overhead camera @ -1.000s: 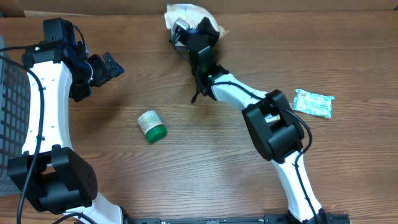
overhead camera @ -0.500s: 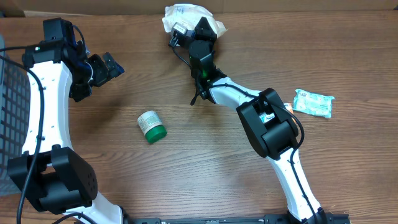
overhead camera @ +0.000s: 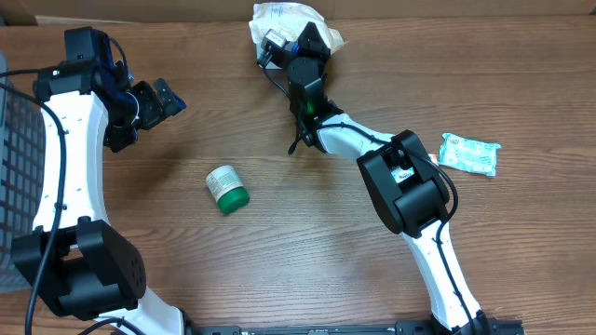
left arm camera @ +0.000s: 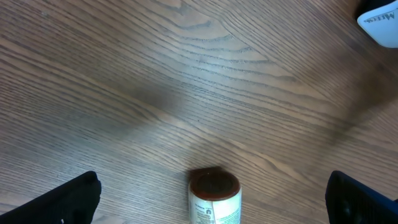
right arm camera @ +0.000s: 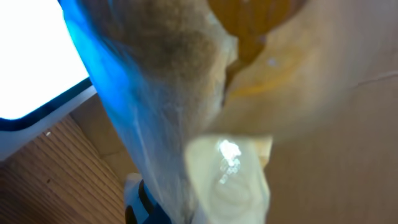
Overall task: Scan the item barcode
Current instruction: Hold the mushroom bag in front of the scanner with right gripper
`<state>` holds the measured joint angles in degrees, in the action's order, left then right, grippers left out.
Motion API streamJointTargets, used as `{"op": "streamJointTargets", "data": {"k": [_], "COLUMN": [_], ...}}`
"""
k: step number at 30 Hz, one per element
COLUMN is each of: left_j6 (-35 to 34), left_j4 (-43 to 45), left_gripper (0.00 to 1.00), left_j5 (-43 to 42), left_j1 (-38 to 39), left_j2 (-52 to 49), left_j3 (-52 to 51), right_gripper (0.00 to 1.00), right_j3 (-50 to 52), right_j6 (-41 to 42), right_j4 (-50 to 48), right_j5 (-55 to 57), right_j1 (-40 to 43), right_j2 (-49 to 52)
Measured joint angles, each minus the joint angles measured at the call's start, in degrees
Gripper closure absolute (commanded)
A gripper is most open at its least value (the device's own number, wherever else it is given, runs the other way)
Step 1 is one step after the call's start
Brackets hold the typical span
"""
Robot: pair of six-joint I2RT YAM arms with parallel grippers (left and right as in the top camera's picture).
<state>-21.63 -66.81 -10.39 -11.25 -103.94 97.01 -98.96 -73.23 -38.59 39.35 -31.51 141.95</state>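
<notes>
The pick-up step is judged in hand: the right gripper (overhead camera: 307,35) clamps shut on the crinkled white bag (overhead camera: 279,16) at the far edge of the table (overhead camera: 307,251), the left gripper (overhead camera: 154,100) hangs wide open and empty, and the bag is already lifted clear and turned for the scan.

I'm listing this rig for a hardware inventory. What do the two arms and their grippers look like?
The left arm and right arm have white rounded shells joined by bulky black joint housings, with thin black cables along them. A small green light glows near the right wrist. The left gripper and right gripper are black, with blue touches.
</notes>
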Motion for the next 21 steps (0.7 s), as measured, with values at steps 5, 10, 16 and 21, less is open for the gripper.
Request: {"op": "streamJointTargets", "data": {"k": [5, 10, 16, 21], "left_j6": [0.0, 0.0, 0.0, 0.0], "left_j4": [0.0, 0.0, 0.0, 0.0], "left_gripper": [0.00, 0.00, 0.00, 0.00], "left_j5": [0.0, 0.1, 0.2, 0.2], "left_j1": [0.0, 0.0, 0.0, 0.0], "left_j2": [0.0, 0.0, 0.0, 0.0], "left_j3": [0.0, 0.0, 0.0, 0.0], "right_gripper": [0.96, 0.96, 0.96, 0.96], "right_j3": [0.0, 0.1, -0.1, -0.4], "right_j6": [4.8, 12.0, 26.9, 47.6], "right_j4": [1.0, 13.1, 39.1, 64.1], "right_j5": [1.2, 3.3, 1.0, -13.6], "right_j1": [-0.3, -0.7, -2.1, -2.7], "right_j2": [-0.8, -8.1, -23.9, -36.7]}}
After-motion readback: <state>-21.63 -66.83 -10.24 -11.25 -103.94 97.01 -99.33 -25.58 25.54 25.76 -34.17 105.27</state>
